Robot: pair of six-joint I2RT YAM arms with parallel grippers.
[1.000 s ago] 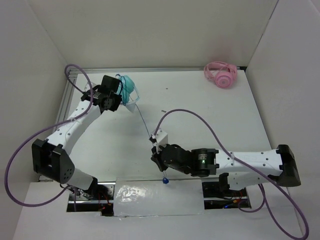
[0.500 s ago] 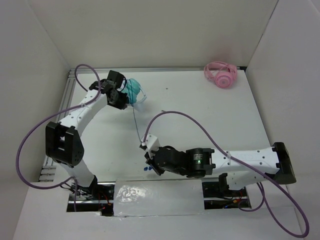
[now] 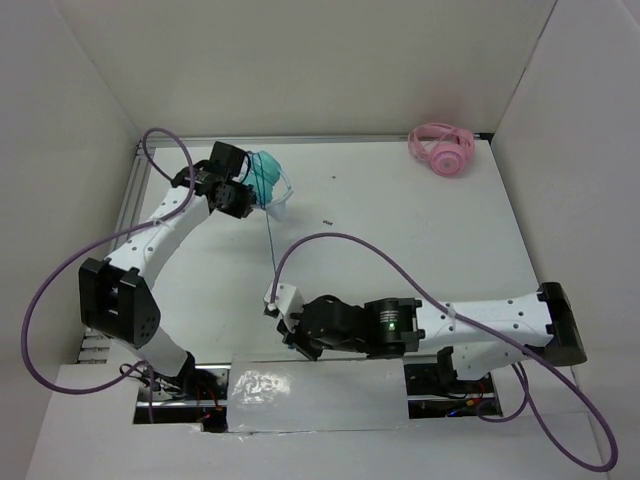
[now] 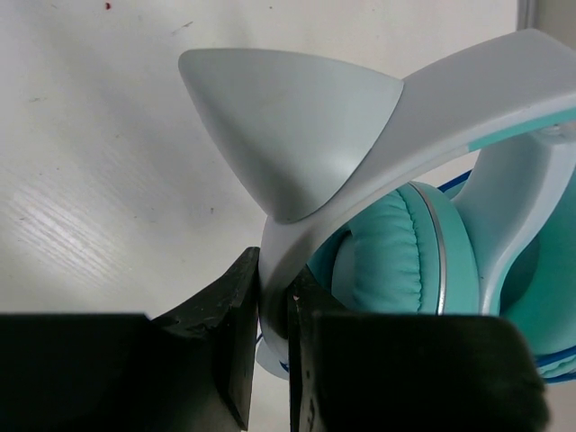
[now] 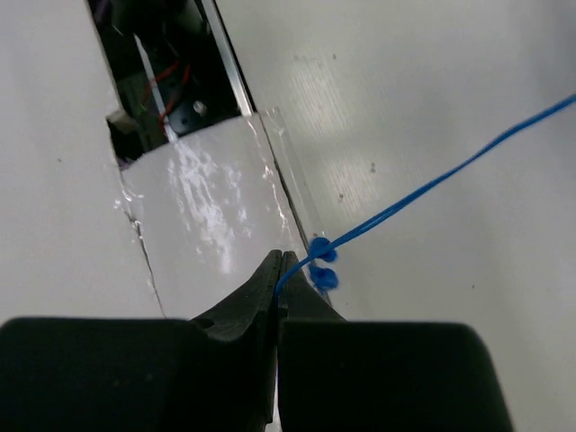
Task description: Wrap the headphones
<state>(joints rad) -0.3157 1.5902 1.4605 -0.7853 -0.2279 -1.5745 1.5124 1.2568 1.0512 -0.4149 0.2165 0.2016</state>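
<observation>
while the left end effector [image 4: 274, 301] clamps the headphones [image 4: 396, 256] by the headband [image 4: 468, 99], their cable [image 3: 271, 245] runs taut and straight to the right end effector [image 5: 280, 270], which pinches it.

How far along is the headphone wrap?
Done: both grasps. The left gripper is shut on the pale headband of the headphones; the right gripper pinches the blue cable beside its plug. In hand: the cable runs straight between them. Left: the rest of the winding; much of the cable is already around the headphones.
</observation>
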